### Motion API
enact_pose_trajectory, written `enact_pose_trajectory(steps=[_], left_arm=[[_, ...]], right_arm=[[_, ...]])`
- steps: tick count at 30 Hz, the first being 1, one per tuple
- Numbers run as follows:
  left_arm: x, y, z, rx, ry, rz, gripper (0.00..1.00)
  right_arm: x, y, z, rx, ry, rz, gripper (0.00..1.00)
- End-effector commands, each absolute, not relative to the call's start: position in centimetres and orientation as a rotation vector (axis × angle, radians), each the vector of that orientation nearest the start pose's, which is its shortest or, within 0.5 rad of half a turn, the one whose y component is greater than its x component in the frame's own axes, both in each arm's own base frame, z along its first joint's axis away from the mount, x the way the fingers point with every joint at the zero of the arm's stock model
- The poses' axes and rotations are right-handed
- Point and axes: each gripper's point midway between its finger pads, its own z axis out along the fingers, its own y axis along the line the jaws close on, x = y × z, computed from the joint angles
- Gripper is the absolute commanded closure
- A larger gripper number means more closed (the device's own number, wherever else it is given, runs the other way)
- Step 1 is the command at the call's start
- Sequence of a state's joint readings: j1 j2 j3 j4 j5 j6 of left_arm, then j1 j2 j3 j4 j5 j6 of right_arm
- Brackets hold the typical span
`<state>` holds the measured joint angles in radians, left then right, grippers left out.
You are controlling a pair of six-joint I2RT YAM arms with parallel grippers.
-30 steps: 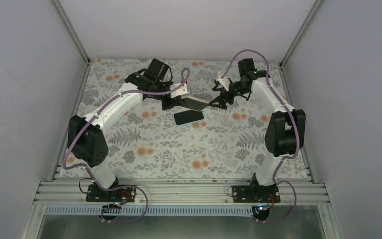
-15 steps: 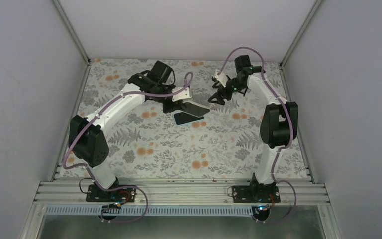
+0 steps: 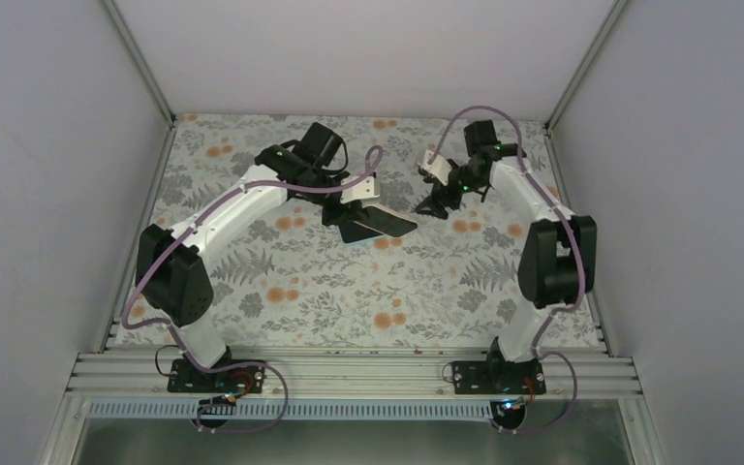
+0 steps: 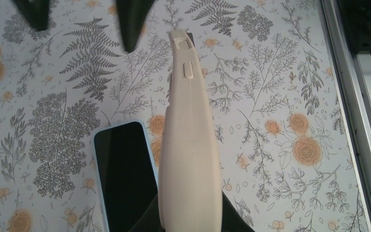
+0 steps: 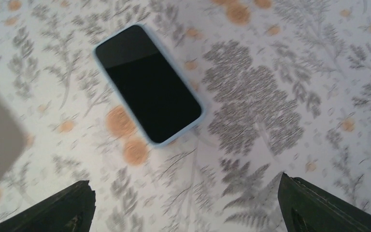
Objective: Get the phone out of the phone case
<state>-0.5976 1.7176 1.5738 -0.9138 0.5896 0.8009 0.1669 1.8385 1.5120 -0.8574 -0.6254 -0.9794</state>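
White walls (image 3: 349, 48) stand on three sides of a table (image 3: 281, 291). The table has a cover with grey ferns, leaves and orange flowers all over it. A silver metal rail (image 3: 349, 373) runs along the near edge, and the two arms are fixed to it. The left arm (image 3: 223, 208) reaches over to the far half of the table, and so does the right arm (image 3: 542, 208). The left gripper (image 3: 347, 211) is closed tight on one end of the phone case (image 4: 189, 145). The case is cream and it is up in the air, off the table. The left wrist camera sees it from the side, with two small button bumps on its thin edge. The phone (image 5: 149, 84) is out of the case. It lies flat on the cover with its black screen up and a pale blue rim around it. It is in the far half of the table, about halfway between the left and right edges. The case hangs just over it, a little to its right, and hides part of it from above. The right gripper (image 3: 434, 206) is wide open and holds nothing. It is near the phone, on its right side, and does not touch it or the case.
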Motion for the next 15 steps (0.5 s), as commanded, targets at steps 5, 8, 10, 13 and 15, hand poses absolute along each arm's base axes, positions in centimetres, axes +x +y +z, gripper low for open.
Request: enact_pose_trajectory(steps=[5, 8, 10, 13, 15], left_arm=[[29.8, -32.6, 23.6, 1.74, 1.662, -0.7, 0.98], [29.9, -32.8, 23.7, 1.737, 1.663, -0.71, 0.98], [29.9, -33.0, 23.8, 1.738, 1.662, -0.712, 0.98], [29.9, -33.0, 23.8, 1.738, 1.665, -0.709, 0.98], [29.9, -33.0, 23.6, 1.74, 1.673, -0.711, 0.98]], right_arm=[[34.1, 14.8, 16.3, -1.548, 1.962, 0.414, 0.03], [33.2, 15.0, 16.5, -1.548, 1.952, 0.439, 0.02], [33.1, 15.2, 16.7, -1.543, 1.947, 0.459, 0.03], [33.3, 15.4, 16.7, -1.535, 1.941, 0.471, 0.03], [33.7, 15.6, 17.0, -1.527, 1.932, 0.465, 0.03]])
